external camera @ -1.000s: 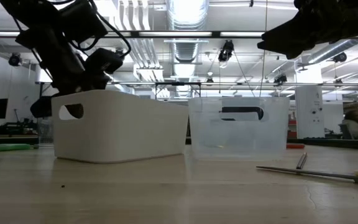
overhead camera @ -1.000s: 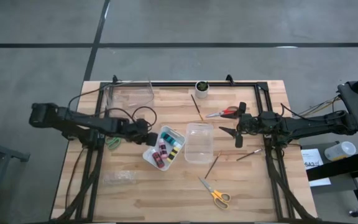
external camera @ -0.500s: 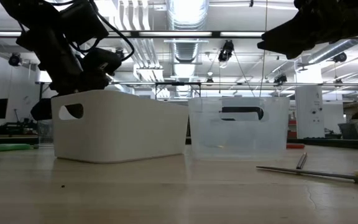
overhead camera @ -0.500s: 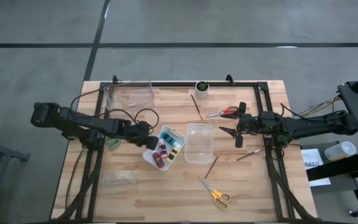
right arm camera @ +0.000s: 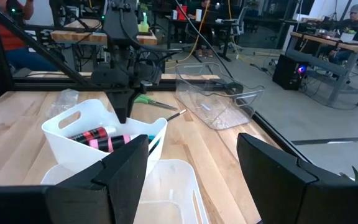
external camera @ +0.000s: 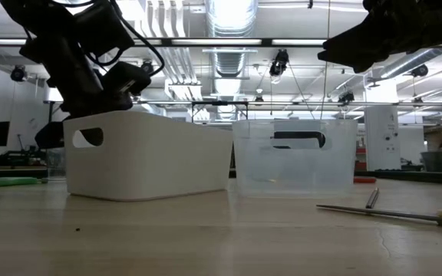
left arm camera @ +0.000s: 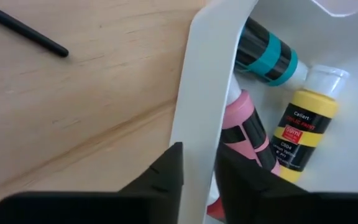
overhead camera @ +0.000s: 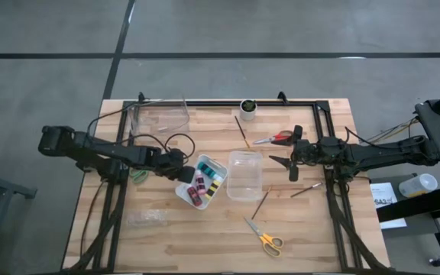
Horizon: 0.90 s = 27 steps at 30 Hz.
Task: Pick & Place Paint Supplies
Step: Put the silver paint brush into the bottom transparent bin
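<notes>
While the left gripper [left arm camera: 197, 177] pinches the near wall of the white plastic bin [overhead camera: 187, 192] just left of centre in the high view, one dark finger sits outside that wall and one inside, drawn in narrow on the rim. Inside the bin lie the small paint bottles: a teal-banded one [left arm camera: 267, 57], a yellow one with a black label [left arm camera: 302, 129] and a pink one [left arm camera: 248, 134] pressed against the wall by the inner finger. A thin dark brush [left arm camera: 22, 28] rests on the light wooden table [overhead camera: 205, 241] outside the bin. Right of centre, the right gripper [overhead camera: 290, 163] hovers beside a clear empty plastic tub [overhead camera: 244, 174], its fingers spread wide and holding nothing. Red-handled scissors [overhead camera: 276, 138] lie above it in the frame, yellow-handled scissors [overhead camera: 264, 238] toward the lower middle, and two more brushes [overhead camera: 261, 203] between them.
</notes>
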Each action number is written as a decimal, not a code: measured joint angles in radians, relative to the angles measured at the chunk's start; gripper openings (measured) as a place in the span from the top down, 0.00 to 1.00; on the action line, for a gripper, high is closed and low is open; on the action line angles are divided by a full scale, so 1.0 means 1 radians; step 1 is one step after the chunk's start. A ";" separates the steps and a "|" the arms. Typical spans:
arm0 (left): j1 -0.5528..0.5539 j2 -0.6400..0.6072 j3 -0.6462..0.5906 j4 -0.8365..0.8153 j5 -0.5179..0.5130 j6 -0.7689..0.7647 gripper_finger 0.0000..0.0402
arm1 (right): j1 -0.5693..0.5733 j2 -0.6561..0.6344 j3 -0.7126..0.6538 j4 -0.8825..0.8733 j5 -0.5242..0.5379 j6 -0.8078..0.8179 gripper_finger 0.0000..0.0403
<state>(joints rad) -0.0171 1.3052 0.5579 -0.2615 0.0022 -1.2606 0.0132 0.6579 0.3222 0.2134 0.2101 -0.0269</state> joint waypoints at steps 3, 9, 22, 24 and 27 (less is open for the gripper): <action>0.004 -0.001 0.001 0.002 -0.001 -0.028 0.85 | 0.000 0.000 0.000 0.000 0.000 0.000 0.39; 0.005 -0.002 0.001 -0.003 -0.013 -0.086 0.96 | 0.000 0.000 0.000 0.000 0.000 0.000 0.39; 0.005 -0.026 -0.001 -0.004 -0.072 -0.240 0.99 | 0.000 0.000 0.000 0.000 0.000 0.000 0.39; 0.005 -0.026 -0.001 0.007 -0.078 -0.240 0.99 | 0.000 0.000 0.000 0.000 0.000 0.000 0.39; 0.005 -0.026 0.003 0.029 -0.081 -0.238 1.00 | 0.000 0.000 0.000 0.000 0.000 0.000 0.39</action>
<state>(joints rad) -0.0116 1.2793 0.5612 -0.2329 -0.0788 -1.4985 0.0129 0.6582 0.3222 0.2134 0.2104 -0.0269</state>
